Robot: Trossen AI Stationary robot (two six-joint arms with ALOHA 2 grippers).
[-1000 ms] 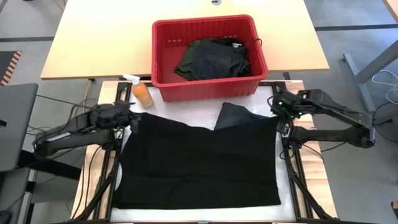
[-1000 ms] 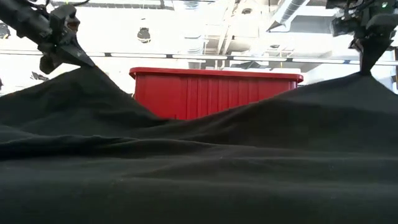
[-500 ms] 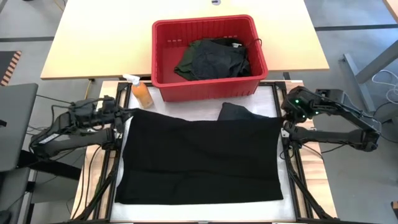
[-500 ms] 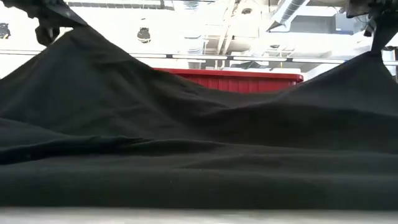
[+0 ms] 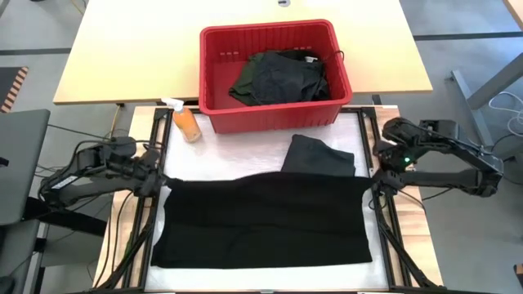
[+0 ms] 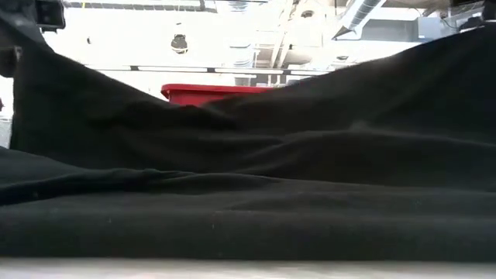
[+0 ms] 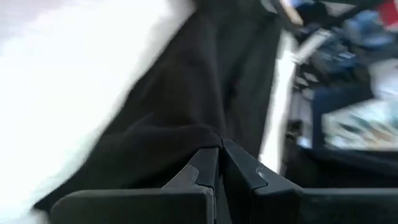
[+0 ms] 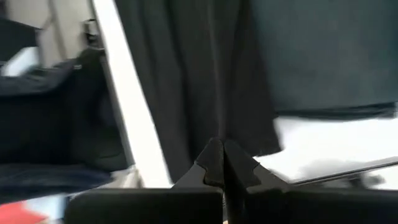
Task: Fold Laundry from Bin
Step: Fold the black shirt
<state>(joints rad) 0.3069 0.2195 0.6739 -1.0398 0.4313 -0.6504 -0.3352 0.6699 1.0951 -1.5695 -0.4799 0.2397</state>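
A black garment (image 5: pixel 261 220) lies spread on the white table top, its far edge lifted off the table. My left gripper (image 5: pixel 157 181) is shut on that edge's left corner and my right gripper (image 5: pixel 372 173) on its right corner. The red bin (image 5: pixel 274 116) stands beyond the table's far edge with more dark laundry (image 5: pixel 278 77) inside. A folded dark garment (image 5: pixel 320 155) lies flat on the table between the bin and the lifted edge. In the low view the raised cloth (image 6: pixel 248 116) hides most of the bin. My left gripper pinches the garment's far left corner (image 7: pixel 189 134) between its two fingers, coming from the table's left and slanting down. The cloth bunches at the fingertips and runs off toward the other arm. My right gripper pinches the far right corner (image 8: pixel 208 121) between its two fingers, coming from the table's right and slanting down. The edge between the two grippers is drawn straight; the near part (image 5: pixel 261 245) rests on the table.
An orange spray bottle (image 5: pixel 186 122) stands at the table's far left corner beside the bin. A wooden tabletop (image 5: pixel 122 57) carries the bin. Bare white surface (image 5: pixel 237 155) shows between the lifted edge and the bin.
Both grippers have risen and come toward the table's near edge and outward, tipping as they went, still shut on the corners. The garment's far edge has been lifted and carried nearward; its sagging middle is now drawn straight. The near part has slid a little away from the table's near edge. More of the folded garment shows.
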